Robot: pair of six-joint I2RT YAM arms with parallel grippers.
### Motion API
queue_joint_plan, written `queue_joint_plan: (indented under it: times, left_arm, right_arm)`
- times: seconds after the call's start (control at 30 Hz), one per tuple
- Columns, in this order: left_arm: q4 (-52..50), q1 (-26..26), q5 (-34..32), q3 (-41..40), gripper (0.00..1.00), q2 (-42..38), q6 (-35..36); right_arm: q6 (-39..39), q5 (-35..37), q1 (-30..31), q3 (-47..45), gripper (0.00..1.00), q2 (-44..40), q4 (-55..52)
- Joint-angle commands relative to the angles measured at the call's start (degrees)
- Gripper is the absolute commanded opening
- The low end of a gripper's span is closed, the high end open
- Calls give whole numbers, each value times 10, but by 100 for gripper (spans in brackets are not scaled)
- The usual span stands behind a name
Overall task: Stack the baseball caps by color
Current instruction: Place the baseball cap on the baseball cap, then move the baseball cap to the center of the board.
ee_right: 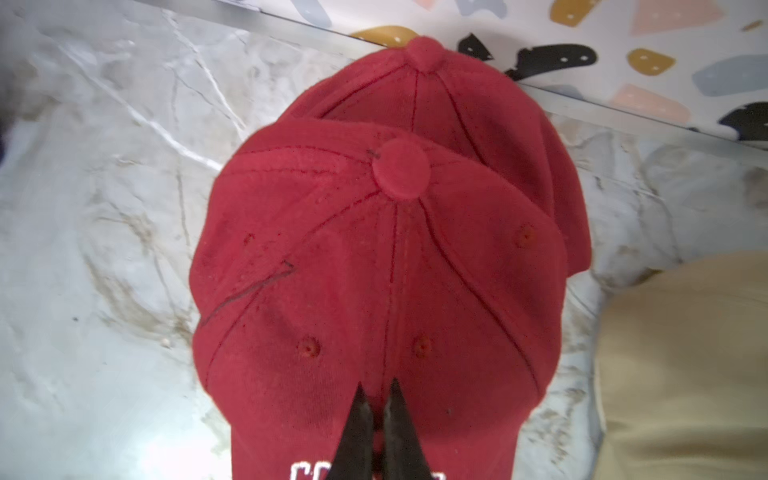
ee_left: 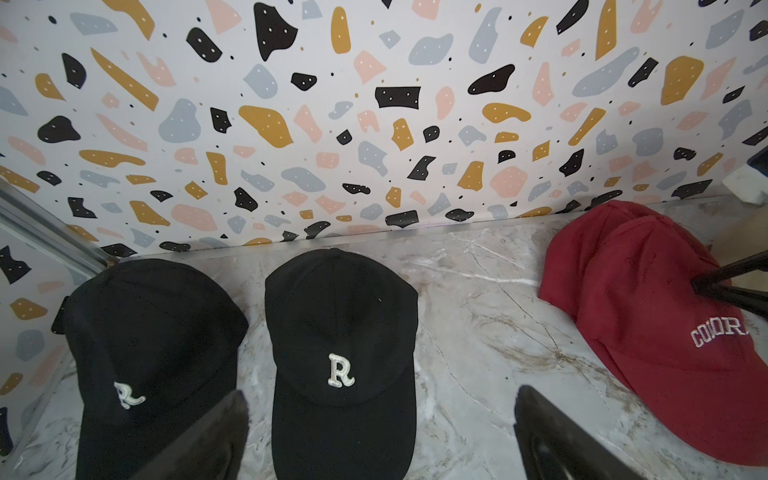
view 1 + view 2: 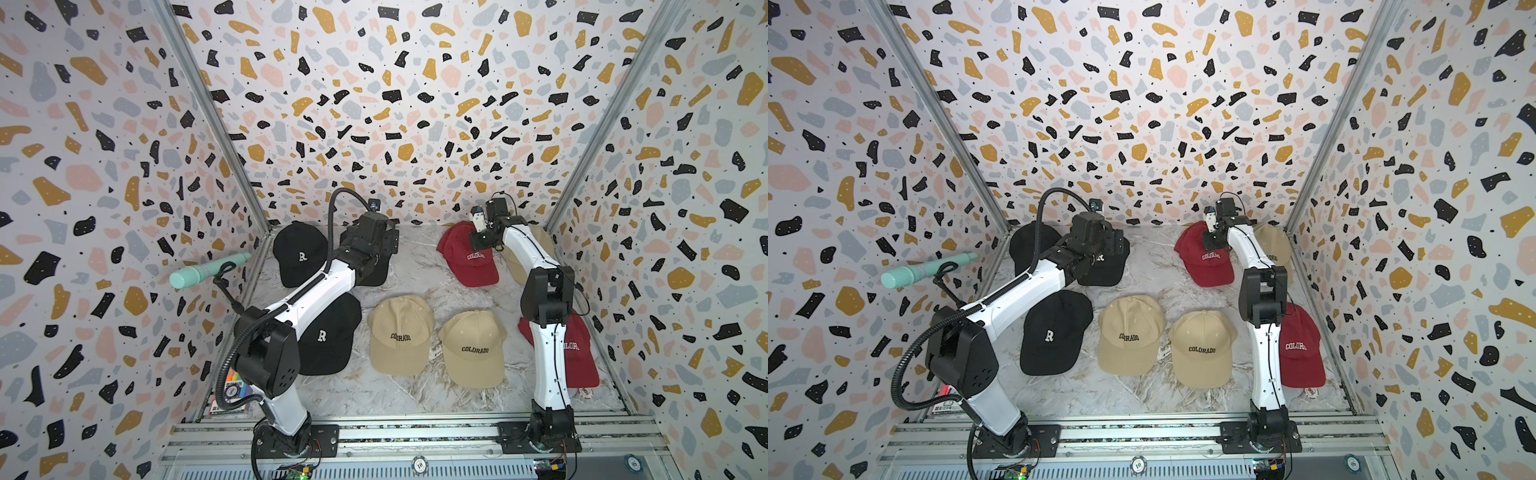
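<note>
Two black caps lie side by side at the back left, one (image 2: pixel 141 349) by the wall and one (image 2: pixel 340 353) under my left gripper (image 2: pixel 381 390). That gripper hangs open over the second cap's brim, holding nothing. A third black cap (image 3: pixel 328 332) lies front left. Two tan caps (image 3: pixel 399 332) (image 3: pixel 473 349) sit front centre, and a third (image 3: pixel 1273 245) is half hidden behind the right arm. My right gripper (image 1: pixel 376 382) is shut, pinching the front crown of a dark red cap (image 1: pixel 374 270) that rests on another red cap (image 1: pixel 457 95). A third red cap (image 3: pixel 1302 345) lies front right.
Patterned walls close in the marble table (image 3: pixel 415 266) on three sides. A teal cylinder (image 3: pixel 208 270) sticks out from the left wall. A pack of markers (image 3: pixel 232 392) lies at the front left corner, and a small round tag (image 3: pixel 586 390) by the front red cap.
</note>
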Motion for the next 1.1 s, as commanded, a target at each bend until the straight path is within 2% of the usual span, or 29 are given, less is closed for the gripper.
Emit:
queue_joint_plan:
  times: [0.0,0.43,0.73,0.83,1.07]
  left_arm:
    - [14,10,-4,-15,100,-25,6]
    - [24,38,20,-62,100,-68,8]
    - [34,57,38,-103,100,-106,6]
    - [40,59,40,-118,100,-120,5]
    - [43,61,36,-150,100,-152,-4]
  right_arm:
    - [53,-10,20,-2,1,8,2]
    - [180,23,65,9,3,28,13]
    - [219,25,73,30,10,38,18]
    - [217,21,74,33,17,41,25]
    - [196,13,73,46,43,25,36]
